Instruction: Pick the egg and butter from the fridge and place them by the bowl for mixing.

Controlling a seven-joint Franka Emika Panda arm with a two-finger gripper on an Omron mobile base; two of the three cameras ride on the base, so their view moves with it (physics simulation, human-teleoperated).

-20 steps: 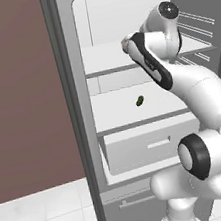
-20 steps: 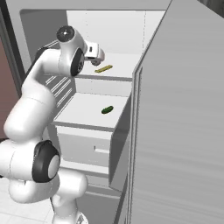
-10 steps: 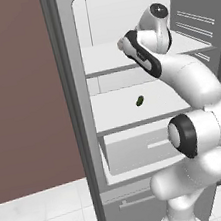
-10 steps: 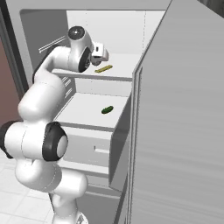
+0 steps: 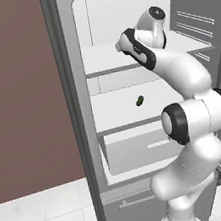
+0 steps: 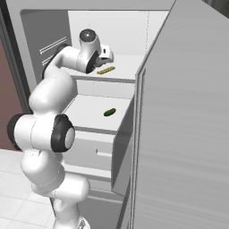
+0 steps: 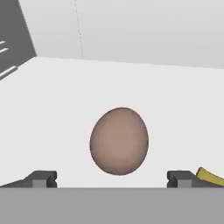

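The egg (image 7: 119, 141) lies on the white upper shelf (image 6: 125, 71) of the fridge (image 5: 75, 113), centred in the hand view between the two dark fingertips (image 7: 41, 179) of the claw (image 7: 112, 180), which stand wide apart on either side of it without touching it; the claw is released and grasps nothing. The butter (image 6: 106, 70), a thin yellow stick, rests on the same shelf just beside the egg, its end showing at the lower right of the hand view. On the shelf below lies a small dark green oblong item (image 6: 109, 112), apart from both task things, and under that shelf a white drawer (image 5: 139, 151) stands shut. The fridge door (image 6: 179, 134) hangs open at the right. As a judgement of progress, the task is at its start: neither egg nor butter is lifted, both are to be carried to the bowl, and the step in hand appears to be the approach to grasp the egg. The arm rises from the base, bends at a raised elbow and reaches forward into the upper compartment, with the hand levelled along the shelf toward the egg.
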